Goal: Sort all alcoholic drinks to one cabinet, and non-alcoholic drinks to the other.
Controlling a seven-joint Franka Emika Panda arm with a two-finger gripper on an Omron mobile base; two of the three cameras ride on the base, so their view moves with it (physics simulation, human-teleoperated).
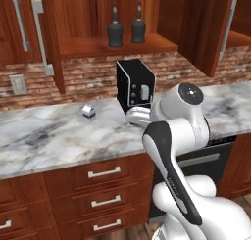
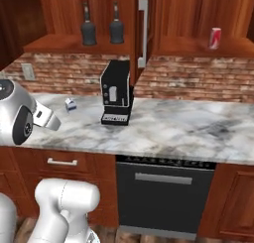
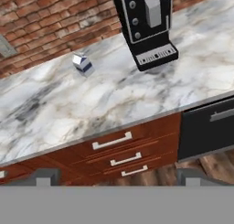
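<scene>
Two dark bottles (image 1: 115, 33) (image 1: 138, 29) stand side by side on the shelf of the open left cabinet (image 1: 78, 47); in the right base view they are the bottles (image 2: 89, 30) (image 2: 116, 29). A red soda can (image 2: 215, 37) stands in the open right cabinet (image 2: 193, 48). The white-and-blue milk carton (image 1: 88, 111) (image 2: 71, 104) (image 3: 82, 63) stands upright on the marble counter (image 3: 68, 109), left of the coffee machine. My gripper (image 3: 117, 177) is open, its tips wide apart with nothing between them. It hangs in front of the counter edge, well short of the carton.
A black coffee machine (image 1: 135, 84) (image 2: 116, 92) (image 3: 146, 24) stands on the counter right of the carton. Drawers with silver handles (image 3: 112, 141) and a black dishwasher (image 2: 166, 197) sit below. Open cabinet doors (image 1: 46, 38) (image 1: 215, 31) jut out over the counter. A wall outlet (image 1: 18, 84) sits on the brick.
</scene>
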